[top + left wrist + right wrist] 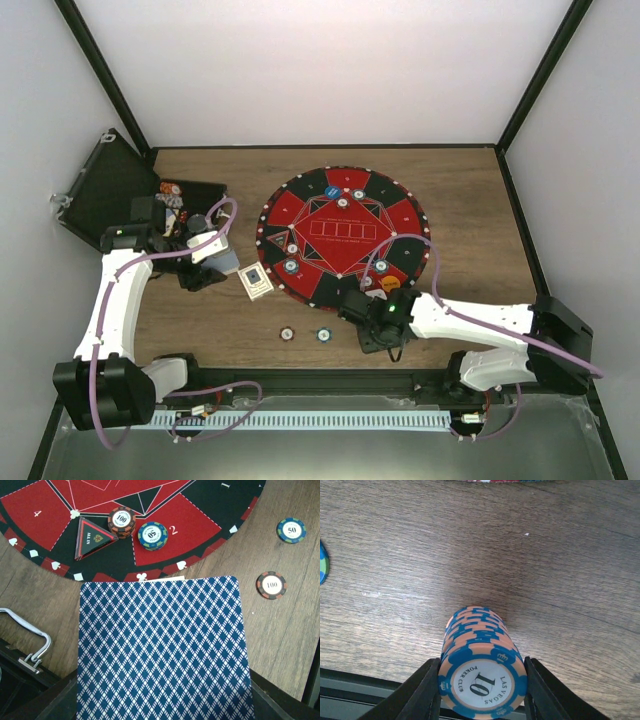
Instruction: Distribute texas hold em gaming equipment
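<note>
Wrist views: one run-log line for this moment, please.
left gripper: shut on blue-backed card | right gripper: shut on orange chip stack

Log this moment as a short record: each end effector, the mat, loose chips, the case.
left end effector: shut on blue-backed cards, just off the mat's edge
right end effector: fingers against both sides of an orange-and-blue 10 stack, over wood
mat: round, red and black; chips at several seats, triangle marker beside a 100 stack
loose chips: 50 chip and 100 chip on the wood off the mat
case: open, far left of the table
</note>
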Tool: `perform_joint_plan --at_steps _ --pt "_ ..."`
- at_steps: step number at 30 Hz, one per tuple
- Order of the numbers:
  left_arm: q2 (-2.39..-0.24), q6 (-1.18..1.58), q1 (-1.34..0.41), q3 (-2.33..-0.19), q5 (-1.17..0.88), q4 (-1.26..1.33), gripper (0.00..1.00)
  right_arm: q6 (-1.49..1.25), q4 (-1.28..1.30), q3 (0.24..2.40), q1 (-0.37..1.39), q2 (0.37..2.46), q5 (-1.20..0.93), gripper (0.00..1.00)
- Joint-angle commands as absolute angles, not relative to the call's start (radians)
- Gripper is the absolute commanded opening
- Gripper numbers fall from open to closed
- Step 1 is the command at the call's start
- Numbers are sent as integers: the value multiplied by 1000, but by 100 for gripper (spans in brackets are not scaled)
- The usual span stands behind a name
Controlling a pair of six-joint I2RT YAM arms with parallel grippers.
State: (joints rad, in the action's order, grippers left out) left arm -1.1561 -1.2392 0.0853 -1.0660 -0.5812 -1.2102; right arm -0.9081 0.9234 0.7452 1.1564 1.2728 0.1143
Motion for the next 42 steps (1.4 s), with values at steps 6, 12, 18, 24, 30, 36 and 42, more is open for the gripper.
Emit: perform_joint_plan --at_steps 6,12,18,24,30,36,42 --pt "-1141 -1276 91 -1096 -615 -1225 11 -896 991 879 1155 1266 169 14" --pt "-1144 -1270 90 -1096 -610 -1225 11 -832 1015 988 1117 1287 192 11" --pt "-1146 -1264 91 -1094 -609 -1225 11 -720 973 1091 1044 1358 186 11" --pt "-1146 -1261 91 -1098 -610 -1224 11 -582 878 1221 952 1512 167 11" --pt "-1146 -1258 90 -1098 -618 -1226 11 -452 815 1448 855 1741 147 10" --pt "-1137 -1253 90 -1094 -623 -1224 11 -356 836 1757 782 2018 130 11" --pt "-1131 -1256 90 -1095 -623 -1231 11 -311 903 2058 759 2286 126 10"
